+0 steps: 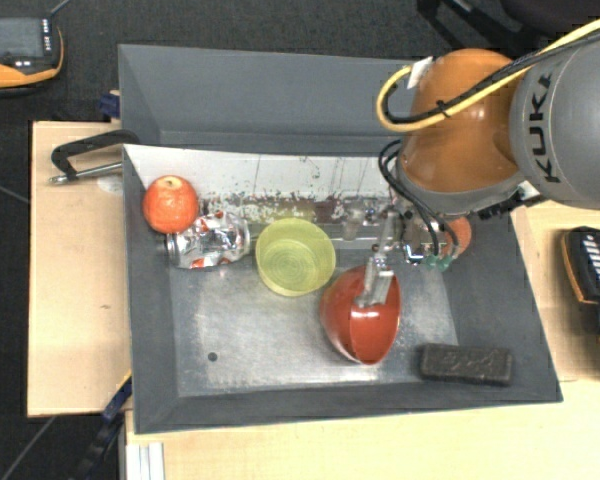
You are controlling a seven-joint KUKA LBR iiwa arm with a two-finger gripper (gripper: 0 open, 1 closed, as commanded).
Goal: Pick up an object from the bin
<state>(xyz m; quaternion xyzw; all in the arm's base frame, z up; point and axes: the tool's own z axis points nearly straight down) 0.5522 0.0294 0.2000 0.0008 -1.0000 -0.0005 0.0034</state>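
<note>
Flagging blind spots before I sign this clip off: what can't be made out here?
Camera view:
1. Orange thing by the right wall: mostly hidden by the arm, kind unclear.
2. Red bowl: far rim covered by the gripper.
3. Crushed can: print too small to read.

Dark floor [5,268], orange-rimmed device [18,53] top left; pale tabletop [380,453] — bottom edge
</note>
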